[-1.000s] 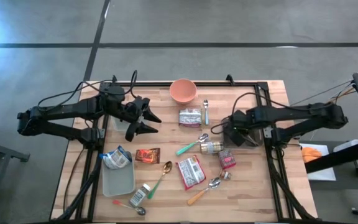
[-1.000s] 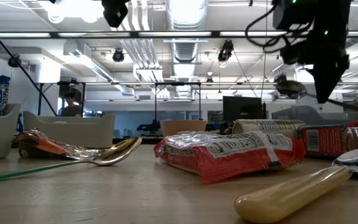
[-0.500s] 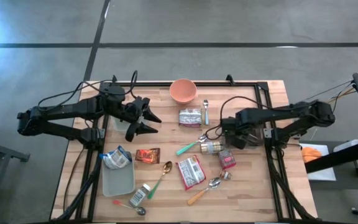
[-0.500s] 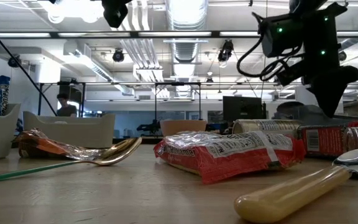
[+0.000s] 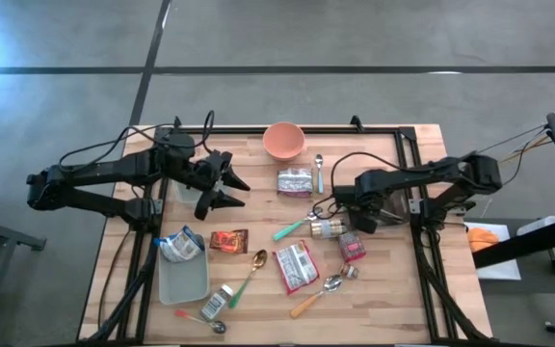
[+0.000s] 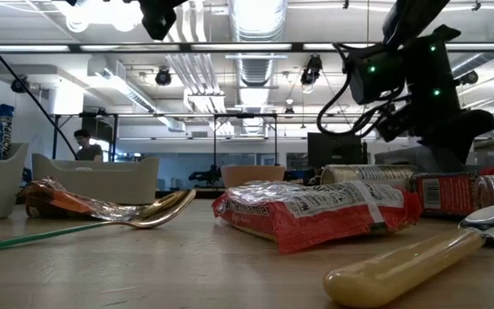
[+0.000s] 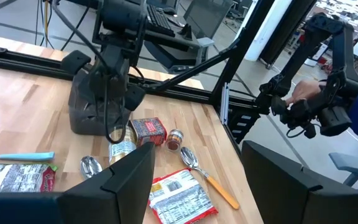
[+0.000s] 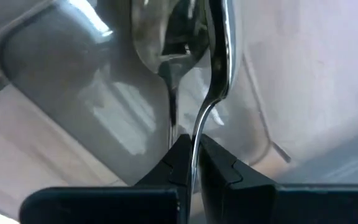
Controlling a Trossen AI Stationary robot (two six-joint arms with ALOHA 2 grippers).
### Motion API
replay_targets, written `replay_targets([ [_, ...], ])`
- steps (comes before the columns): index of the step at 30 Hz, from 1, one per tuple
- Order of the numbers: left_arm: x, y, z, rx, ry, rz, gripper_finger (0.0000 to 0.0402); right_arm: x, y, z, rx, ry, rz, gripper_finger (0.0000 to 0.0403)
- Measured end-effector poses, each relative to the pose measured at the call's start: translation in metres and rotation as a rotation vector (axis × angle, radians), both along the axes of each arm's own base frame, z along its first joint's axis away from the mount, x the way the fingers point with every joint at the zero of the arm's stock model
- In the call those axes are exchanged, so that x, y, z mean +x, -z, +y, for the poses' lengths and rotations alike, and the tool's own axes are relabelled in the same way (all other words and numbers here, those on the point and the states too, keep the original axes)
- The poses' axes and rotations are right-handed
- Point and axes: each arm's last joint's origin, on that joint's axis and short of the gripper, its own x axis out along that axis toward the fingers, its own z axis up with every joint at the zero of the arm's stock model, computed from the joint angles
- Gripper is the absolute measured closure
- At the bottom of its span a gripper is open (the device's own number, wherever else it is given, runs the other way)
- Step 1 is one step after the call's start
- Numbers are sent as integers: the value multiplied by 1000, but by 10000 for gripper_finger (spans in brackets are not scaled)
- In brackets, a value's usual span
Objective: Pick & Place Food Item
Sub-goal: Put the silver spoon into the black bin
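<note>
Right tool (image 5: 347, 205) has moved down toward the table — clamped on a spoon (image 8: 213, 74); packets (image 5: 296, 265) remain unplaced on the bench (image 5: 258, 173).

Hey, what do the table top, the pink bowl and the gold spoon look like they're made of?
Table top: light wood, visible grain and plank seams, matte. Pink bowl: probably plastic or glazed ceramic; smooth, even colour. Gold spoon: likely polished metal, going by its mirror-like shine in the low view.
</note>
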Motion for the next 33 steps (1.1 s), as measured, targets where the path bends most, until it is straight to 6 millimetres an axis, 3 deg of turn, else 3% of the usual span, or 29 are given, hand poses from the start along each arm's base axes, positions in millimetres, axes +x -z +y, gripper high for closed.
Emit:
replay_targets([
  [33,0,1,0,-4,2,16,155,4,8,-14,105,92,-23,393],
])
